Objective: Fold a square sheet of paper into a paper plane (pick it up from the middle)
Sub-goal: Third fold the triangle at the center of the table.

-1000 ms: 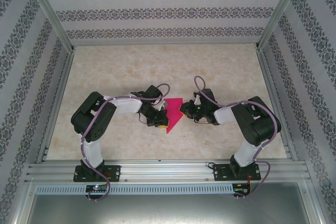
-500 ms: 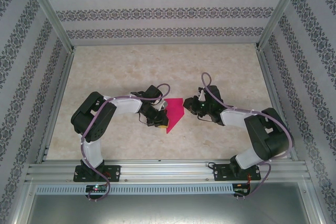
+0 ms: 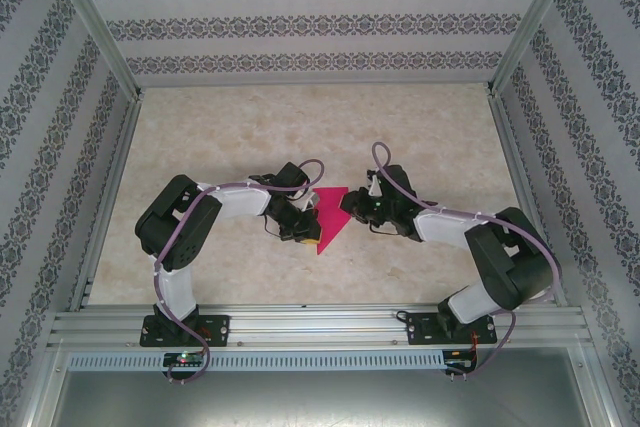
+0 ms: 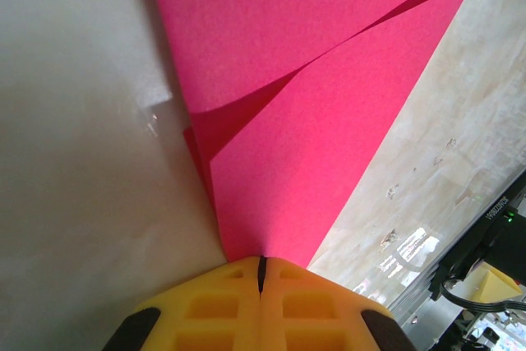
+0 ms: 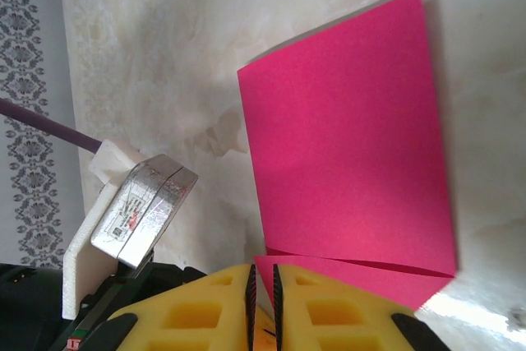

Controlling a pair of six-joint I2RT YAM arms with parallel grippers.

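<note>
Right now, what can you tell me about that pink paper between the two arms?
The square sheet of paper is thin, plain magenta and unmarked. It is partly folded: flaps overlap along diagonal creases, so from above it looks like a wedge pointing toward the arms' bases. It sits at the middle of the marbled table. The left gripper has its yellow jaws shut on one edge; the right gripper hovers part open near the opposite edge.

Marbled beige tabletop (image 3: 230, 127), patterned walls (image 3: 300, 27), aluminium frame rail (image 3: 320, 322)
</note>
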